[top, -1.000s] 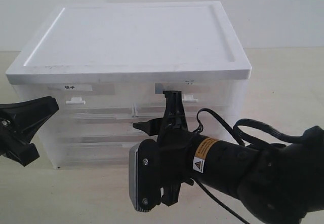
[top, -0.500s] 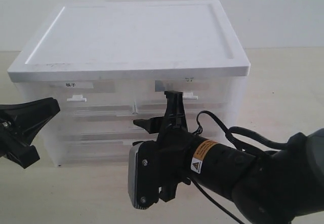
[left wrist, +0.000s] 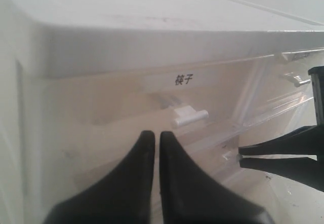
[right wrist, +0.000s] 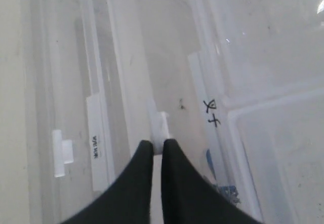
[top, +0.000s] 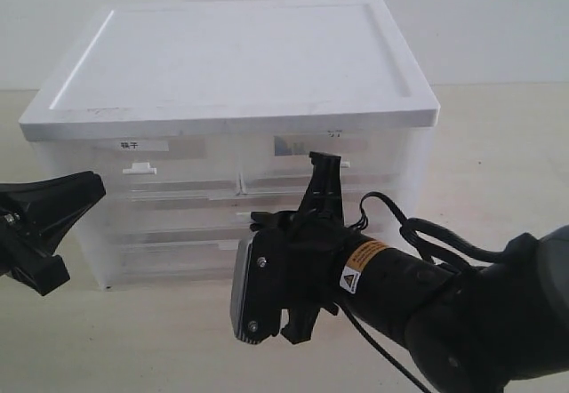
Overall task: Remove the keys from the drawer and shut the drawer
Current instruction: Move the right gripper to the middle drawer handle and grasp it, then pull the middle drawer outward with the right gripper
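Right wrist view showed the right hand (right wrist: 157, 144) with its fingers shut in front of a white tab handle (right wrist: 162, 123). The drawer (top: 169, 258) sat pushed in at the cabinet's (top: 240, 64) middle tier. The left hand (left wrist: 153, 135), fingers together and empty, hovered beside the cabinet.

The exterior view faces the cabinet (top: 231, 64) front from slightly above, with the right arm (top: 400, 286) close before the lens. The left wrist view looks closely at the upper-left labelled drawer (left wrist: 152, 97) and catches the right gripper (left wrist: 241, 156), both shared with the exterior view. The right wrist view sits nearest the drawer fronts (right wrist: 126, 57).
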Controlling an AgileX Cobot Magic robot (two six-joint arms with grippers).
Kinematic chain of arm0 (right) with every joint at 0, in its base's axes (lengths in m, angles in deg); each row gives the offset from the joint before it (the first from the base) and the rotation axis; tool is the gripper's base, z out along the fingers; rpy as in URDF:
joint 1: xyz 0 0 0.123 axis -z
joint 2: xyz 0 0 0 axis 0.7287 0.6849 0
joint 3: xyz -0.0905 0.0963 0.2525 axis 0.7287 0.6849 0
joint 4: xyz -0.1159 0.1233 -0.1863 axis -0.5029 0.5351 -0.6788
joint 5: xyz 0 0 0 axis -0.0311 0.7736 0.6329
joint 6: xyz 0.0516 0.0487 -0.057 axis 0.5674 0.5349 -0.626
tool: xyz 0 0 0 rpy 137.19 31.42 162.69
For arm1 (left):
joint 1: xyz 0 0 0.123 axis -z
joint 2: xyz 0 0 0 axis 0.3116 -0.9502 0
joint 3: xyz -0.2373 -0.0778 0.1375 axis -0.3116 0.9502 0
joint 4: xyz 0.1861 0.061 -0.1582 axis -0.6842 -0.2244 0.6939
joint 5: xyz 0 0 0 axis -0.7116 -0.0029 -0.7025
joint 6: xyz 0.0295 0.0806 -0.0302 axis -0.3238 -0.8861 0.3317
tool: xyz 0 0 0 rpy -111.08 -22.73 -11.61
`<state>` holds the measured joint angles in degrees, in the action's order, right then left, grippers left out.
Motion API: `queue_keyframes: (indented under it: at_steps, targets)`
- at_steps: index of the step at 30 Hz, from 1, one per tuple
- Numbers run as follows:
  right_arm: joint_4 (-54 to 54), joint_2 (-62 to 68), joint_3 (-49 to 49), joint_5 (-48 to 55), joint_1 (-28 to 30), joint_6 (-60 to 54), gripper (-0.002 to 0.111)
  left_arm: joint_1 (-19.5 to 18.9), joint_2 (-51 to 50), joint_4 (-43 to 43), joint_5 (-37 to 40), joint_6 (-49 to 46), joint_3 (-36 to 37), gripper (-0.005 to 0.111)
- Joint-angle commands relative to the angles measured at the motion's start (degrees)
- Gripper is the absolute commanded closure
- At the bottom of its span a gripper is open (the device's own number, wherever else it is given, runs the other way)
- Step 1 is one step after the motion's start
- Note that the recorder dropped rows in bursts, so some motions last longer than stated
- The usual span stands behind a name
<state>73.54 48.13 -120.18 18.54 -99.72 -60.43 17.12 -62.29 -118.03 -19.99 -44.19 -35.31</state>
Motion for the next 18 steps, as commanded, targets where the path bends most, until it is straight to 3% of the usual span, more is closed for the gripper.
queue_keyframes:
  at_steps: [1, 18]
  targets:
    - [0.8, -0.1, -0.1, 3.6, 0.4, -1.1, 0.108, -0.1, -0.4, -0.1, -0.6, 0.3, -0.2, 0.102]
    - [1.1, -8.2, -0.1, 24.4, 0.3, -1.4, 0.108, -0.1, -0.4, 0.9, -0.6, 0.0, -0.2, 0.102]
